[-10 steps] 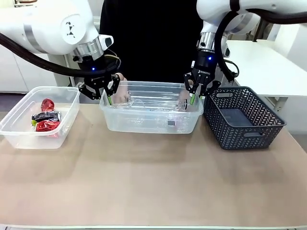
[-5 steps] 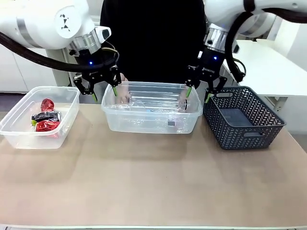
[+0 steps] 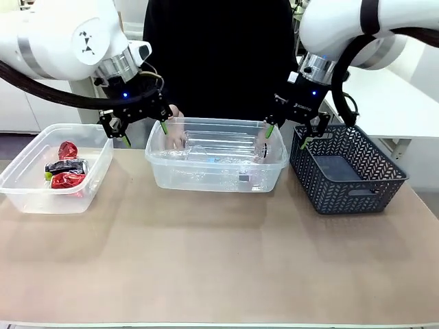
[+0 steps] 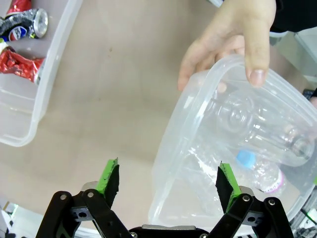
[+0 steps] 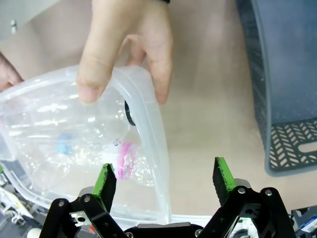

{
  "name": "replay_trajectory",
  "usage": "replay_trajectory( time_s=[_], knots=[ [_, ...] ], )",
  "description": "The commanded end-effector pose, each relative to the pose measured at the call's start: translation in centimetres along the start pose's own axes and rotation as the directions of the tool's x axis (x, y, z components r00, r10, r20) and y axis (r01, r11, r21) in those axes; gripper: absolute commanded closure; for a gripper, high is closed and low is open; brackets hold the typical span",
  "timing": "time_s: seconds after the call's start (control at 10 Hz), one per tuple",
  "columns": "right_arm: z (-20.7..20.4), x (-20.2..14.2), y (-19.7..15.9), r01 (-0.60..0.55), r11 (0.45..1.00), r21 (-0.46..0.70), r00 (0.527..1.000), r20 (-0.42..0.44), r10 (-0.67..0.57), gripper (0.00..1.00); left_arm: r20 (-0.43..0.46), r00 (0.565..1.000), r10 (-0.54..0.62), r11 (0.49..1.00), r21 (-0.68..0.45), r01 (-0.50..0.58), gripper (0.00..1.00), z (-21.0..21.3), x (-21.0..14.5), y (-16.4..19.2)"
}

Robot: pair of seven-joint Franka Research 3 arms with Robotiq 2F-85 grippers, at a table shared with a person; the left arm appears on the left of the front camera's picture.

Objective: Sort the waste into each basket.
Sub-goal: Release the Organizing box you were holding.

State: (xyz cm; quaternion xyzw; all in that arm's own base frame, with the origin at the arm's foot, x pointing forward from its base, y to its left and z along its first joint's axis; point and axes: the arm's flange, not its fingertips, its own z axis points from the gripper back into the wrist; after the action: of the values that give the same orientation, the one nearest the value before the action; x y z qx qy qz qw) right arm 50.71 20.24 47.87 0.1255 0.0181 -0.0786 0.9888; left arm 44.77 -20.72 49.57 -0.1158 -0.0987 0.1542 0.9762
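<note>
At the centre of the tabletop: both tools wide open and empty, one above each short end of the middle tub.

Front view: the left tool (image 3: 136, 125) hangs over the left end of the middle tub (image 3: 216, 184), the right tool (image 3: 295, 130) over its right end; the tub's long axis runs left to right between them. Clear bottles (image 3: 206, 154) lie inside it, and a person's hands hold both ends. Crushed red and black cans lie in the left tub (image 3: 27, 195) at the left of the frame, nearer the left arm. The dark basket (image 3: 346, 168) stands at the right.
Left wrist view: the left tool (image 4: 168, 181) spreads wide, holding nothing, the tub rim (image 4: 168, 163) between its pads; a hand (image 4: 233, 44) grips the rim in the upper right.
Right wrist view: the right tool (image 5: 161, 181) is equally wide and empty, straddling the tub's end wall (image 5: 151, 163); a hand (image 5: 124, 39) holds it at upper centre.
</note>
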Motion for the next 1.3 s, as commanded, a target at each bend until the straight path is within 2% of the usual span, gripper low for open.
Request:
replay_trajectory(
  time_s=[0.0,0.8,0.9,1.0,1.1,1.2],
  knots=[
    [0.2,0.3,0.1,0.009,1.0,0.001,1.0,-0.004,-0.009,0.0,0.014,1.0,-0.007,1.0,0.005,0.007,0.0,0.2,0.2,0.0],
    [0.2,0.3,0.1,0.009,1.0,0.001,1.0,-0.004,-0.009,0.0,0.004,1.0,-0.004,1.0,0.001,0.004,0.0,0.1,0.0,-0.1],
    [0.0,0.1,0.0,0.001,1.0,0.0,1.0,-0.002,-0.001,0.0,-0.023,0.993,-0.118,0.99,-0.079,0.116,0.0,2.8,-0.1,-0.9],
    [4.0,-4.1,-3.5,-0.064,0.983,0.175,0.997,-0.028,0.07,0.0,-0.064,0.972,-0.226,0.941,-0.273,0.201,0.0,6.9,-1.1,0.1],
    [7.3,-8.0,-6.8,-0.062,0.94,0.335,0.996,-0.034,0.078,0.0,-0.086,0.93,-0.356,0.841,-0.464,0.279,0.0,10.5,-2.7,2.2],
    [9.3,-11.7,-10.0,-0.028,0.888,0.458,0.999,-0.014,0.039,0.0,-0.053,0.916,-0.397,0.745,-0.602,0.288,0.0,13.1,-4.2,4.8]
  ],
)
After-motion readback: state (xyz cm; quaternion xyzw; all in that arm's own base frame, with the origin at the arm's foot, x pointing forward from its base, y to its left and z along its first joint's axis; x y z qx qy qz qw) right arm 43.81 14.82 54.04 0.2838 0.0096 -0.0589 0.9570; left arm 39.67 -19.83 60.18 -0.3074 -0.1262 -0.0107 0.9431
